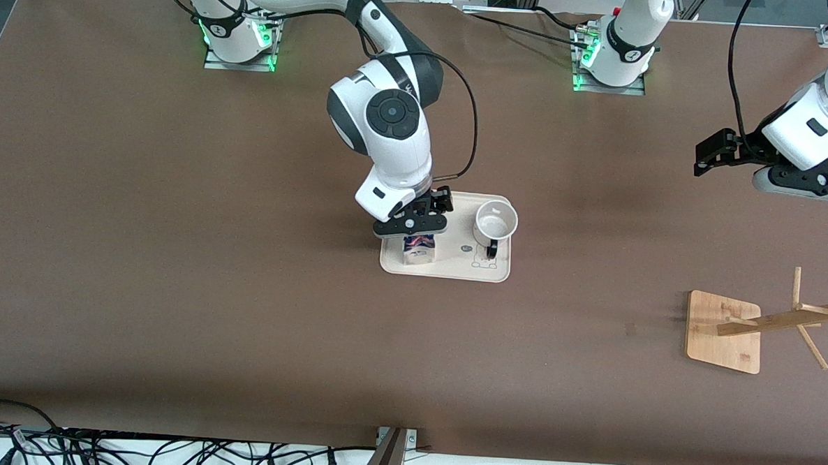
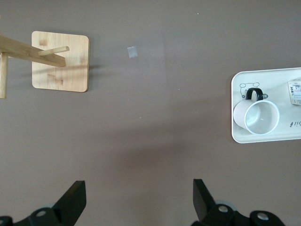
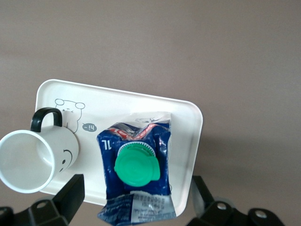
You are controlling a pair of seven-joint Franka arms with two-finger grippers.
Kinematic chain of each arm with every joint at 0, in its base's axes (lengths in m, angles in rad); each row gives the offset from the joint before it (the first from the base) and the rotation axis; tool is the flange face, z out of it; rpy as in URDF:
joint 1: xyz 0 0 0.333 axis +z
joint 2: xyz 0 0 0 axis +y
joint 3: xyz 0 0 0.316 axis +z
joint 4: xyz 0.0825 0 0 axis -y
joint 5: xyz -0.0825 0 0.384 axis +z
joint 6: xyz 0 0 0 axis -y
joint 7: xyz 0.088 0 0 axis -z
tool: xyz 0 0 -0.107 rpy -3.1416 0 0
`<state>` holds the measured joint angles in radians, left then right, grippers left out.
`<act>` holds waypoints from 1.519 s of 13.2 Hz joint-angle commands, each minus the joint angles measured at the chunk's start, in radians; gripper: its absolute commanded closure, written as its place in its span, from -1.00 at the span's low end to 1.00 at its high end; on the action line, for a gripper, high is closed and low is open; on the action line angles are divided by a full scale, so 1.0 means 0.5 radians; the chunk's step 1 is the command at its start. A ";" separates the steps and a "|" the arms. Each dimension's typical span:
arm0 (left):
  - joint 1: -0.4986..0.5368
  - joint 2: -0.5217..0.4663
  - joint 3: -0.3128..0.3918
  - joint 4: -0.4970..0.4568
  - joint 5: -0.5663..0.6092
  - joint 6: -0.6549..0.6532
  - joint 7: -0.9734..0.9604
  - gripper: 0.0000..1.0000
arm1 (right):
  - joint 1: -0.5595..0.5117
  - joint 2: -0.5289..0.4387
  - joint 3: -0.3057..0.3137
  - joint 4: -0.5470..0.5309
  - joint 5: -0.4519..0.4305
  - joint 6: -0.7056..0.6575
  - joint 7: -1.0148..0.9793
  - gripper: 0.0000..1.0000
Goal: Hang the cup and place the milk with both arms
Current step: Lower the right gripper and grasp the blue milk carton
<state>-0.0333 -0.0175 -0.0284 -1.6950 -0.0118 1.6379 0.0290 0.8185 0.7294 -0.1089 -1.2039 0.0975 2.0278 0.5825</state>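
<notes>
The milk [image 3: 136, 169], a blue carton with a green cap, stands on the white tray [image 1: 445, 265] at the end toward the right arm. My right gripper [image 1: 419, 234] hangs open just above it, one finger [image 3: 70, 193] on each side of the carton and neither touching it. The cup [image 1: 496, 221], white with a black handle and a smiley face, stands upright on the same tray beside the milk. My left gripper [image 1: 704, 158] waits open and empty in the air toward the left arm's end of the table. It sees the cup [image 2: 256, 117] from afar.
A wooden peg rack [image 1: 724, 330] on a square bamboo base stands toward the left arm's end, nearer the front camera than the tray. A small tape mark [image 1: 630, 329] lies on the brown table beside it. Cables run along the front edge.
</notes>
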 commanded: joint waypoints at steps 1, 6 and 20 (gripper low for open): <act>-0.007 0.026 -0.001 0.061 0.039 -0.045 0.025 -1.00 | 0.029 0.038 -0.015 0.067 -0.060 -0.012 0.016 -1.00; -0.007 0.026 -0.001 0.064 0.039 -0.045 0.022 -1.00 | 0.060 0.087 -0.015 0.021 -0.195 0.025 0.022 -1.00; -0.007 0.026 -0.001 0.061 0.039 -0.048 0.025 -1.00 | 0.005 -0.053 -0.040 0.030 -0.170 -0.131 -0.027 0.22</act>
<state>-0.0333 -0.0175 -0.0284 -1.6950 -0.0118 1.6378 0.0290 0.8389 0.7495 -0.1252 -1.1882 0.0135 2.0177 0.5824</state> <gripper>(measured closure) 0.000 0.608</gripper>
